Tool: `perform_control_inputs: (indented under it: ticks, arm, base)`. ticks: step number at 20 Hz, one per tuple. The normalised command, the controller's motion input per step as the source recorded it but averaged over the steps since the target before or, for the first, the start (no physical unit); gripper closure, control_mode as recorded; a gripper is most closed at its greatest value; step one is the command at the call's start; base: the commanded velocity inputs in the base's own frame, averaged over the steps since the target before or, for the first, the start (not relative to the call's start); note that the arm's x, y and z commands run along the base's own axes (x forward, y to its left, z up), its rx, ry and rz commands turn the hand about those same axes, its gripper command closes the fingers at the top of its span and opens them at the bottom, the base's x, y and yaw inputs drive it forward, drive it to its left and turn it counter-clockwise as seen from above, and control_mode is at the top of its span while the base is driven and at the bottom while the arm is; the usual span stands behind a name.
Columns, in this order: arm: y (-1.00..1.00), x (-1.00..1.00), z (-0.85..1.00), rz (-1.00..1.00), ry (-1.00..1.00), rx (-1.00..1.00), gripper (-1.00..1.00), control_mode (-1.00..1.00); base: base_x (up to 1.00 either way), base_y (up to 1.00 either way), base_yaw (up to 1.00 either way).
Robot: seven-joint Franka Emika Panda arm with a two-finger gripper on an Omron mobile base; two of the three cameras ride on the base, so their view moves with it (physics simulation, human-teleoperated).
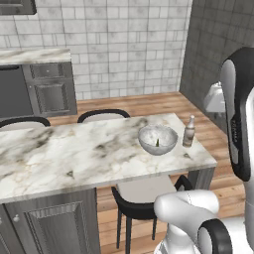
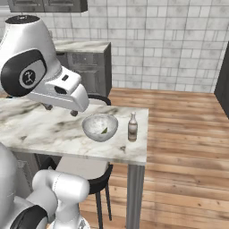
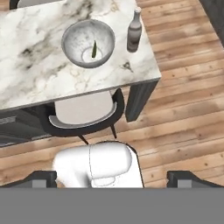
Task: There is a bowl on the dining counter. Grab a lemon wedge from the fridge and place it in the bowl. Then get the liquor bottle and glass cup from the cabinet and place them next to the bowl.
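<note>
In the left base view, you see the bowl [image 1: 158, 139] near the right end of the tabletop [image 1: 74, 154], with the lemon wedge [image 1: 158, 143] lying inside it as a small dark sliver. The liquor bottle [image 1: 188, 132] stands upright just beside the bowl, on the side toward the tabletop's end. No glass cup stands near the bowl, so judge the cup as the piece left to fetch, and it lies somewhere away from this tabletop.

In the right base view, the bowl [image 2: 100, 126] and the liquor bottle [image 2: 132, 127] stand side by side near the tabletop's [image 2: 53, 129] corner, close but apart. The tabletop on the bowl's other side is bare marble, which leaves you room for the cup there.

In the hand view, your gripper [image 3: 118, 178] looks down from above and back from the bowl [image 3: 88, 43], its two fingertips [image 3: 41, 178] spread wide with nothing between them. The bowl lies ahead of the gripper, across the stool [image 3: 83, 116], with the wedge [image 3: 93, 49] pointing roughly away from you and the bottle [image 3: 134, 31] beside it.
</note>
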Motion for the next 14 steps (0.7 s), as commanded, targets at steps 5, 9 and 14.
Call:
perform_control_inputs:
  ticks: [5, 9, 14]
  arm:
    - [0.0, 0.0, 0.0, 0.0, 0.0, 0.0, -1.0, 1.0]
    - [0.0, 0.0, 0.0, 0.0, 0.0, 0.0, -1.0, 1.0]
    - [0.0, 0.0, 0.0, 0.0, 0.0, 0.0, -1.0, 1.0]
  base:
    - [-0.85, 0.06, 0.41]
    - [-0.47, 0.09, 0.95]
    - [-0.12, 0.07, 1.0]
